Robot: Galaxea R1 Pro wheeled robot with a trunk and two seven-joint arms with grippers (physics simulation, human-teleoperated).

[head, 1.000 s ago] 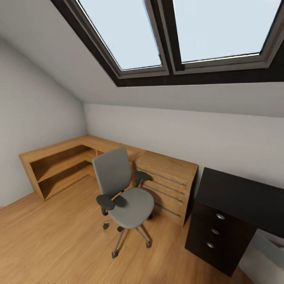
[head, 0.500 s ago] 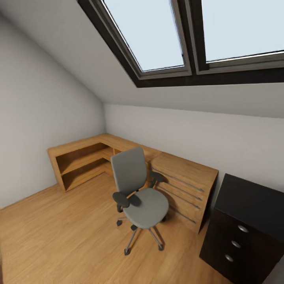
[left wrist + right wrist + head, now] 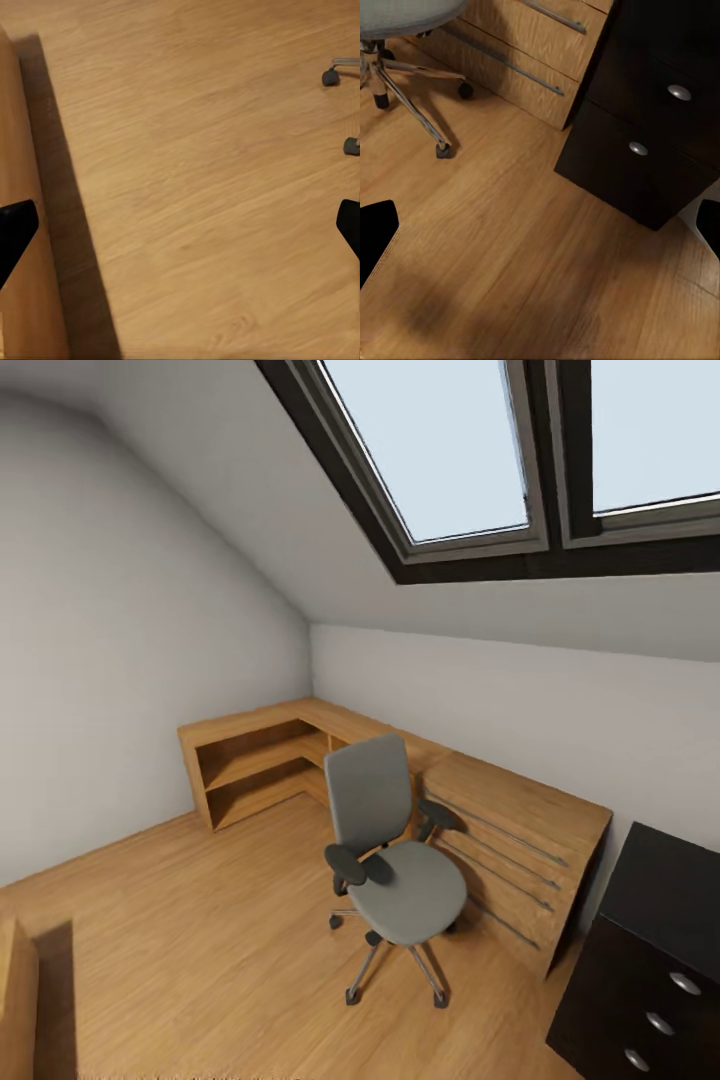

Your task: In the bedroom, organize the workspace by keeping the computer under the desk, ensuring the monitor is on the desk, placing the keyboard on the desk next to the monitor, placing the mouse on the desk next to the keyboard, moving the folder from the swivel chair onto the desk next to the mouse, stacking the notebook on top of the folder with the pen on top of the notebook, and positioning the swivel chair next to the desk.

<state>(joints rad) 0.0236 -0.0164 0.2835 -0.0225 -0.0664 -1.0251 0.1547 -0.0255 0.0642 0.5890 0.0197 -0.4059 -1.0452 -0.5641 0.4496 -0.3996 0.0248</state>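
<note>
Standing on the wooden floor (image 3: 200, 920), the swivel chair (image 3: 390, 850) is side-on to the light wooden dresser (image 3: 520, 830), its grey seat bare. In the right wrist view the chair's seat edge and chrome star base (image 3: 405, 97) lie ahead of the right end effector (image 3: 540, 229), off toward one fingertip; the black drawers of the desk (image 3: 652, 127) stand ahead toward the other, with two round knobs showing. That end effector is released, its two dark fingertips (image 3: 375, 229) spread to the frame's edges above bare floor. The left end effector (image 3: 180, 229) is likewise spread wide over the floor; two small casters, probably the chair's, lie well ahead of it, and a light wooden panel (image 3: 19, 247) runs just beside one fingertip. Skylights (image 3: 450, 450) sit in the sloped ceiling.
</note>
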